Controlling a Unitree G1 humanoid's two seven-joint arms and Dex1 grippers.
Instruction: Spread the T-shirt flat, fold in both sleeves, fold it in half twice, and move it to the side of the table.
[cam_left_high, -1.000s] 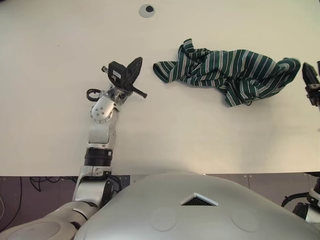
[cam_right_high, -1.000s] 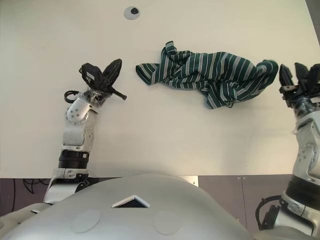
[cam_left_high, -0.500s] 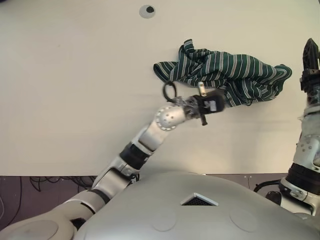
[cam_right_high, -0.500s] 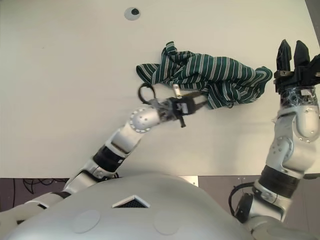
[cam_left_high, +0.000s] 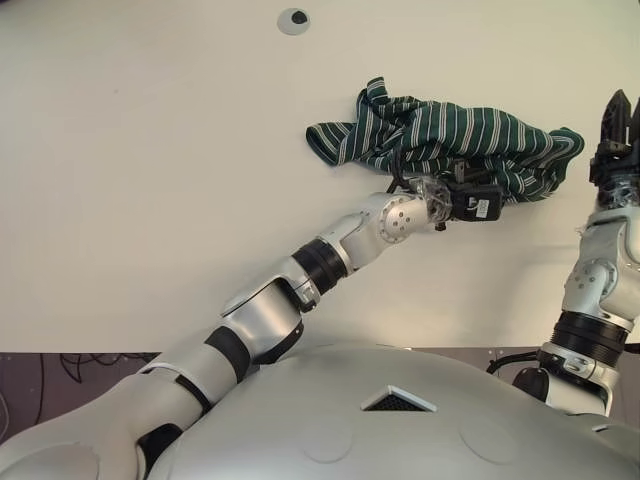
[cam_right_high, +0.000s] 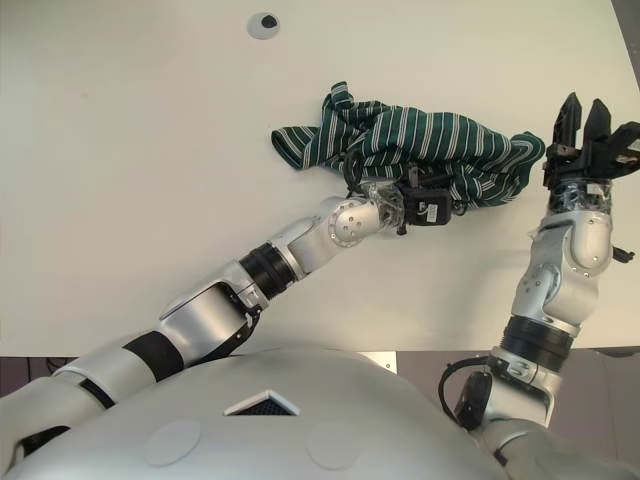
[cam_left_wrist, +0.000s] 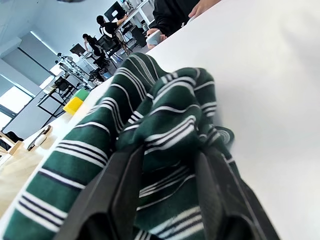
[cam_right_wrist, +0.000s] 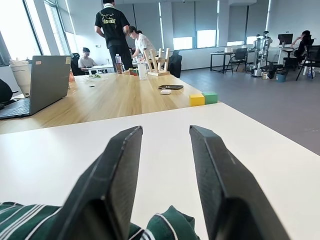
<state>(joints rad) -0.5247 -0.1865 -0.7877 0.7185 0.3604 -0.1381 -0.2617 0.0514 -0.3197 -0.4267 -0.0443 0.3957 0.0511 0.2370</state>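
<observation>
Head views: T-shirt, green w/ white stripes, lies crumpled in a long heap on the white table, far half, right of centre. L gripper is at the heap's near edge, touching it. R gripper stands tips-up just beside the shirt's right end, fingers spread wide w/ nothing btwn them. From the head the L forearm and gripper body cover the cloth they meet, so the L fingers can't be judged there — the L wrist view gives it: both fingers apart, a raised ridge of striped fabric filling the gap and touching each inner face, not pinched flat. R wrist view: two dark fingers well apart, bare tabletop btwn them, a bit of the shirt's end down by the finger bases. Around: small round grey disc set in the table near its far edge, well apart from the shirt. Beyond the table in the R wrist view — a wooden desk w/ a laptop and yellow and green blocks. In the L wrist view the bunched cloth blocks most of what's past the fingers.
</observation>
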